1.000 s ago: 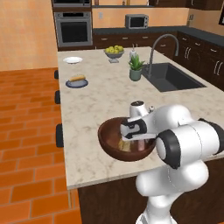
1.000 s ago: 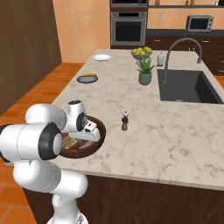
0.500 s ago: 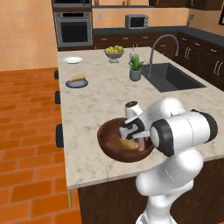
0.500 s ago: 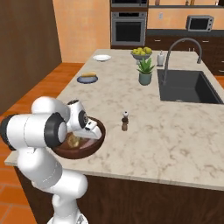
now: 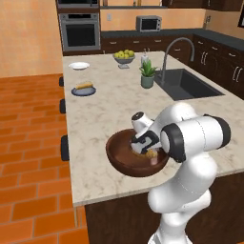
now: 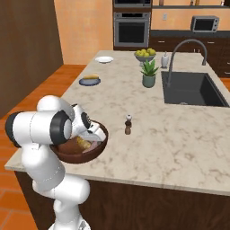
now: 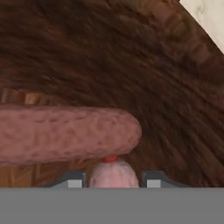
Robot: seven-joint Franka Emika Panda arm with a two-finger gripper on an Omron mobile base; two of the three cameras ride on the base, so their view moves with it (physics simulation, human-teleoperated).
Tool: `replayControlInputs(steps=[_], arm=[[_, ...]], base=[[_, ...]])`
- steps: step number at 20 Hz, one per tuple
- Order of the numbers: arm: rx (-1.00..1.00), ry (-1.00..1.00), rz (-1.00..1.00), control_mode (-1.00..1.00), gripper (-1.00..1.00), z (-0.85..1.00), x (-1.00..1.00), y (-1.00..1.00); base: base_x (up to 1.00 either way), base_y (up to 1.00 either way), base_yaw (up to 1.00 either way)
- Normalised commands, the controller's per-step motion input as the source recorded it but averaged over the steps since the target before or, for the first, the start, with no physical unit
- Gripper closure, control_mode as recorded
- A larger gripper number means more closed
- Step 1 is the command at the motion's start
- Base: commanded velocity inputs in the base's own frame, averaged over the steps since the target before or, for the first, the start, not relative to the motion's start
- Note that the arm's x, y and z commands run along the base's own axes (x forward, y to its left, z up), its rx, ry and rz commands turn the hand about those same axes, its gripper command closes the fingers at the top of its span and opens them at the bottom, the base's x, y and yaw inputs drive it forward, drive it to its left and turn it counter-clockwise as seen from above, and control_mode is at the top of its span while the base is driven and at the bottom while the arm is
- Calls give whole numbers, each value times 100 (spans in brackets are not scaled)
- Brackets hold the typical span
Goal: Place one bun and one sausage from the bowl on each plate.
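The brown wooden bowl (image 5: 116, 162) sits near the counter's front edge, and my gripper (image 5: 143, 148) reaches down inside it. In the hand view the fingertips (image 7: 74, 181) flank the end of a pink sausage (image 7: 113, 173), pressed close on both sides. A second sausage (image 7: 65, 133) lies crosswise just beyond it on the bowl floor. A tan bun (image 5: 151, 153) rests in the bowl beside the hand. Far back on the left, the blue-grey plate (image 5: 83, 91) carries a bun (image 5: 85, 86). The white plate (image 5: 78, 66) behind it looks bare.
A grey fruit bowl (image 5: 124, 56), a potted plant (image 5: 147, 74) and the sink (image 5: 188, 83) with its tall faucet stand at the back right. A small pepper shaker (image 6: 128, 125) stands just right of the brown bowl (image 6: 74, 157). Dark stools line the counter's left side.
The hand has sunk deeper into the bowl, and its jaws have narrowed from wide apart to close around the sausage end.
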Motion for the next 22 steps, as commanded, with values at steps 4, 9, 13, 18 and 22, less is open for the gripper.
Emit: replayControlInputs(steps=[4,9,13,18,22], arm=[[0,0,-5,-100,100,17,-23,6],[1,3,0,-100,100,96,-29,6],[12,1,0,-100,100,97,-26,0],[19,0,0,-100,100,85,-64,0],[21,0,3,-100,100,70,-87,0]], base=[[0,0,0],[0,0,0],[0,0,0],[0,0,0],[0,0,0]])
